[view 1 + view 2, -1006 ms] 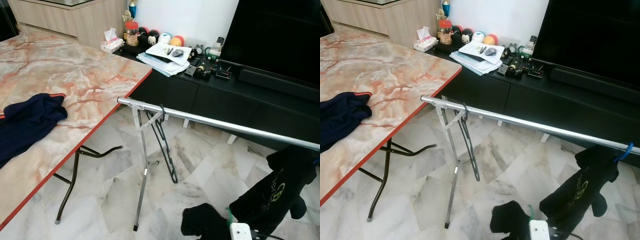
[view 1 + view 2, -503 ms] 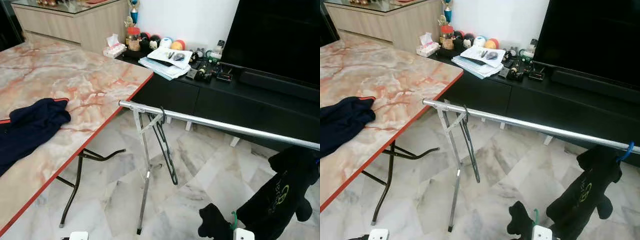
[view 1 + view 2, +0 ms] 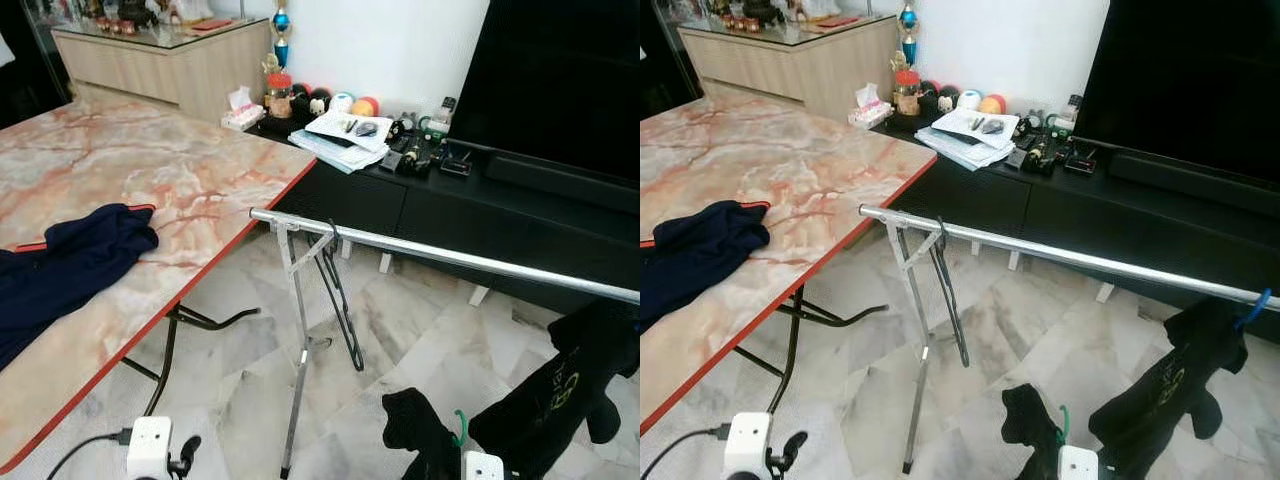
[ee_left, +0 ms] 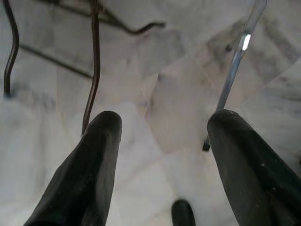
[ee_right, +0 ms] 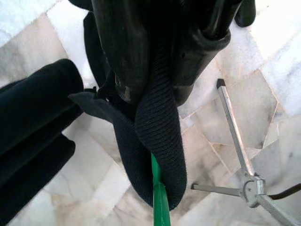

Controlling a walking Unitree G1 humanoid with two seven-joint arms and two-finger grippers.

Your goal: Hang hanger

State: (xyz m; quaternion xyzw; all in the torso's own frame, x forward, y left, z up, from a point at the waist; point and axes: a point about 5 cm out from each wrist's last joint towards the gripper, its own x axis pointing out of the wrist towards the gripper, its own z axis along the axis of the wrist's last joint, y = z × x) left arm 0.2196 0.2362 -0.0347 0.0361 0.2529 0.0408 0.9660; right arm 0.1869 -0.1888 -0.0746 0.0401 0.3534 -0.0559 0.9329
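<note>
Evidently the right gripper [image 5: 162,70] pinches a limp black garment [image 5: 155,141] on its stiff green plastic hanger [image 5: 159,197]; lift the hook toward the silver metal rail [image 3: 450,257]. Left gripper [image 4: 162,141] hangs spread.

Both eye views are looking forward and down from head height, sharing the marble counter [image 3: 150,190] at left, the silver clothes rail [image 3: 450,258] crossing the middle, and the black TV cabinet [image 3: 1120,200] at upper right; the right eye is sitting slightly to one side, so everything is shifting leftward in its frame. The left wrist camera is pointing down along the left pincer [image 4: 162,136] at the floor tiles [image 4: 164,94], close by. The right wrist camera is peering very closely along the right pincer [image 5: 160,61] at black cloth [image 5: 155,141].
</note>
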